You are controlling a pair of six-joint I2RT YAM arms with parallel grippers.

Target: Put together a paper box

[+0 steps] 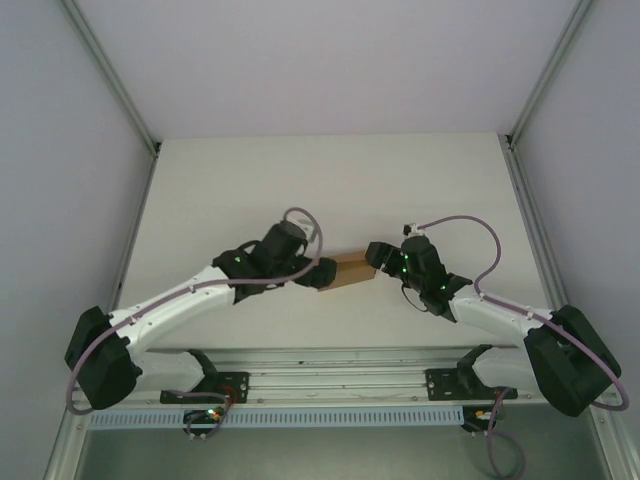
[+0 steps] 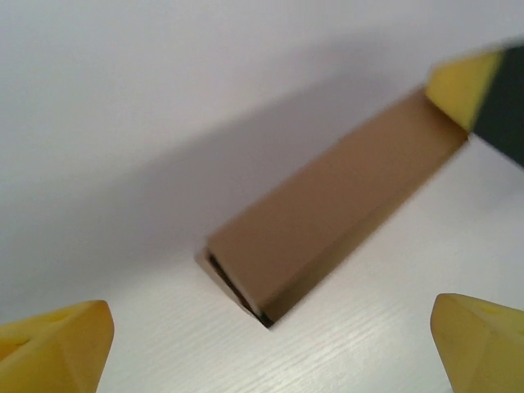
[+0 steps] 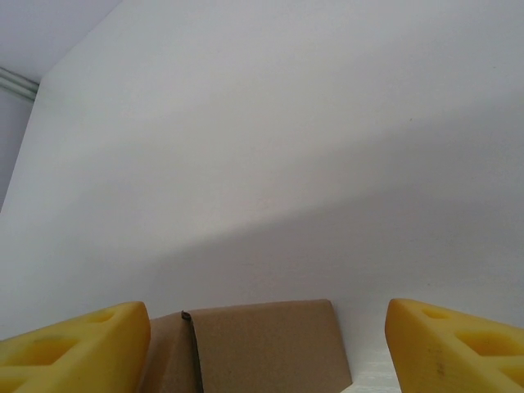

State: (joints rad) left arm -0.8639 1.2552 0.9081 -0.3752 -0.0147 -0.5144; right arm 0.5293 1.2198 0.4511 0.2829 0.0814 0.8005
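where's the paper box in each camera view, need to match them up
top external: paper box at the middle of the picture, a small brown shape.
left wrist: paper box runs diagonally from lower centre to upper right.
right wrist: paper box at the bottom edge, centre.
shared landmark: the white table under it.

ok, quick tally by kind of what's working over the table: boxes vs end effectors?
Plain brown cardboard paper box: 1
Yellow-fingered end effectors: 2 (left end effector, right end effector)
Total: 3
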